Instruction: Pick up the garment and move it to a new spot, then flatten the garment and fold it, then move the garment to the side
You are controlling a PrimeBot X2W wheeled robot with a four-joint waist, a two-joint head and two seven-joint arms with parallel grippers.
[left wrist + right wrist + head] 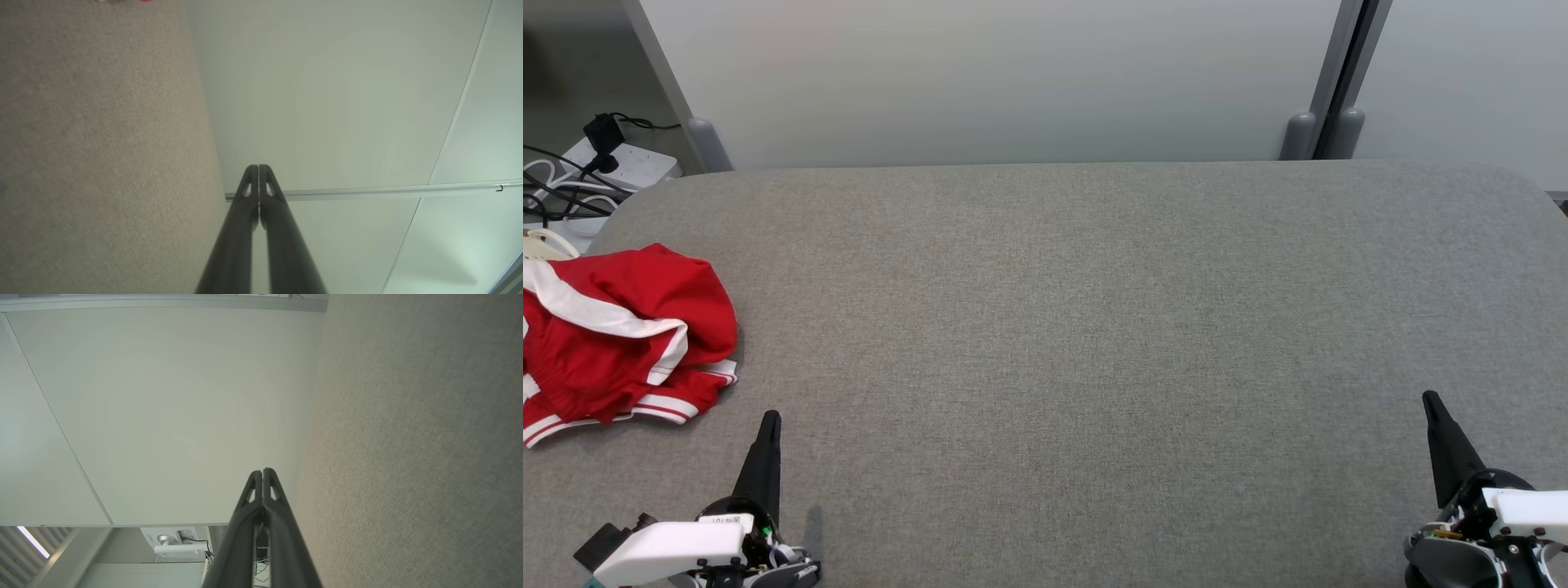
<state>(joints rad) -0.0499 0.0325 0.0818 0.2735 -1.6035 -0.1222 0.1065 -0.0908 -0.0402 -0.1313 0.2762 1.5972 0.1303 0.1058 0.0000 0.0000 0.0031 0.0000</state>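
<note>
The garment (613, 339) is red with white stripes and lies crumpled at the left edge of the grey fabric table (1094, 327), partly cut off by the head view's left border. A sliver of its red cloth (143, 1) shows at the top of the left wrist view. My left gripper (770, 420) rests at the lower left, just right of and nearer than the garment, fingers shut and holding nothing; its tips (258, 167) press together. My right gripper (1429, 400) sits at the lower right, far from the garment, also shut and bare, tips (262, 471) touching.
Pale partition panels (1013, 82) stand along the table's far edge, with grey posts (1298, 135) at the back right. A white power strip with black cables (613, 159) lies on the floor beyond the back left corner. The grey tabletop stretches wide between the grippers.
</note>
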